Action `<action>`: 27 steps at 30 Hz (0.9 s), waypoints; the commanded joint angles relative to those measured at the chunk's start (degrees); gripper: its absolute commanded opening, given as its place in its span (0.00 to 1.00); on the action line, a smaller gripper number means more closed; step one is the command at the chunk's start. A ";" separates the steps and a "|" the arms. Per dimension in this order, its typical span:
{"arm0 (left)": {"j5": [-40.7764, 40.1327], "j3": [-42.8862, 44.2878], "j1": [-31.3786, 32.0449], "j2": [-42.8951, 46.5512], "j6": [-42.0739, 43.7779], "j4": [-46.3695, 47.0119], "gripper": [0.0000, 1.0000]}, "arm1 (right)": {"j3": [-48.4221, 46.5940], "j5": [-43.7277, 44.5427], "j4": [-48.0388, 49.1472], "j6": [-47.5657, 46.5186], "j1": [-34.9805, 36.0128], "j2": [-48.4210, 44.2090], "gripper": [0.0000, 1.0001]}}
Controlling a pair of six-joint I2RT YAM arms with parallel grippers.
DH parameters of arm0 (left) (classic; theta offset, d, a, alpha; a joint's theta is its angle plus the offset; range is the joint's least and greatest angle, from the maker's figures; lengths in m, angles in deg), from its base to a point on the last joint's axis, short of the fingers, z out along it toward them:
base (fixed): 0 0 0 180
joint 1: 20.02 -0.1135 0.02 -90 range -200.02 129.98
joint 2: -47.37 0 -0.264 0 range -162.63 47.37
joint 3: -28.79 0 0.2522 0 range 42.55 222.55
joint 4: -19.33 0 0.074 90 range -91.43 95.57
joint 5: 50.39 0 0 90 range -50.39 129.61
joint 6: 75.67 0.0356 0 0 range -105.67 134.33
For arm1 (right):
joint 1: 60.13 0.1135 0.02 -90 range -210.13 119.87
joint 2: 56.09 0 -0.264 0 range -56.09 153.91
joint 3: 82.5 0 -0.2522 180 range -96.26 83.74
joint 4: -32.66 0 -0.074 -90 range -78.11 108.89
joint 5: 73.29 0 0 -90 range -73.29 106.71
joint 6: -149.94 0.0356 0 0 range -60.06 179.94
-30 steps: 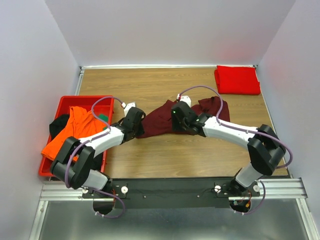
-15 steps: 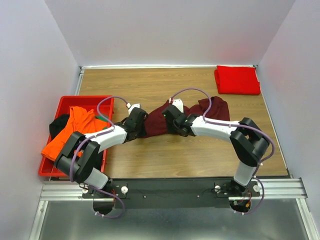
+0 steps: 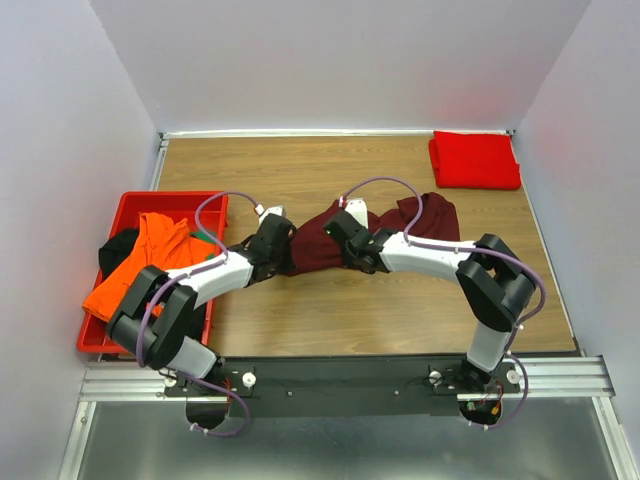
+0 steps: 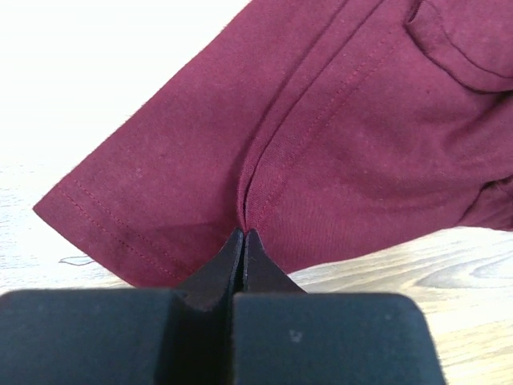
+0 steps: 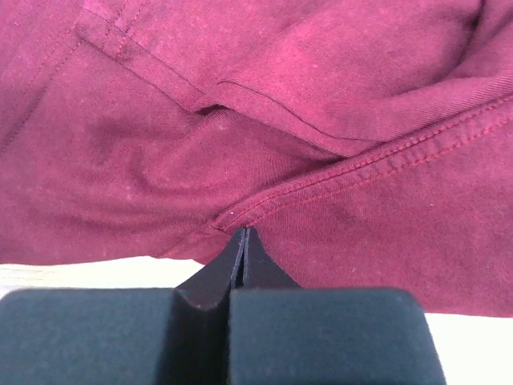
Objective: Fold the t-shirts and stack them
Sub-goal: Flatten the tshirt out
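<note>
Both our jaws are clenched on thin pinches of the maroon shirt [image 3: 312, 238]; pulling unevenly, we risk one pinch slipping onto the worktop [image 3: 350, 310]

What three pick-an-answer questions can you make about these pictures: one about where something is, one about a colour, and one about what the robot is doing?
1. Where on the table is the folded red t-shirt?
A. Near left corner
B. Far right corner
C. Dead centre

2. What colour is the unfolded t-shirt?
A. Black
B. Orange
C. Maroon

3. How is the left end effector?
A. Wide open
B. Shut on the unfolded t-shirt
C. Out of view

Answers:
1 B, it lies alone on the wood in that corner.
2 C, both wrist views show dark maroon cloth.
3 B, its closed fingertips pinch a fold of the cloth.
</note>
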 commanded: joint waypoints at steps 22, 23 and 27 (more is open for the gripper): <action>3.79 26.58 -11.13 8.88 4.84 -12.87 0.00 | 7.45 9.90 -12.65 -1.14 -14.22 -37.19 0.00; 3.88 27.46 -11.40 8.97 4.76 -13.31 0.00 | 7.27 9.99 -12.92 -1.40 -14.92 -38.34 0.00; 3.97 31.33 -13.42 10.90 4.93 -15.15 0.00 | 4.82 10.34 -15.02 -2.46 -17.56 -42.56 0.01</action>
